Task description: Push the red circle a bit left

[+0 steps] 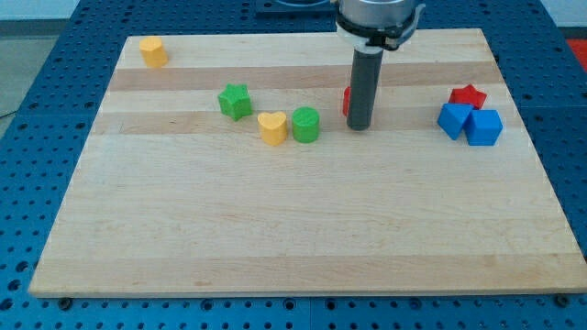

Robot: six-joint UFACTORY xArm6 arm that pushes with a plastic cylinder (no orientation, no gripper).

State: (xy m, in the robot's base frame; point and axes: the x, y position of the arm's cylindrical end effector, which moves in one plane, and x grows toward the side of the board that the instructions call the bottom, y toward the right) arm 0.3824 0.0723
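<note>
My tip [359,126] down on table [275,229], upper centre-right of frame. Red circle [347,101] mostly hidden behind rod — only sliver shows at rod's left edge, touching or just beside it. No fingers on this rig. Green cylinder [305,125], yellow heart [271,128] left of tip; red star [468,95] far right.

The board [303,229] is pale wood in glued strips, its grain running lengthwise, smooth with a soft satin look. Beneath it, the blue table [569,119] seems to be painted metal, perforated with rows of holes. The green star [236,101], yellow heart [271,127], green cylinder [305,124] and blue cube [484,127] look like matt moulded plastic. The rod [361,87] is dark, smooth, faintly sheened.
</note>
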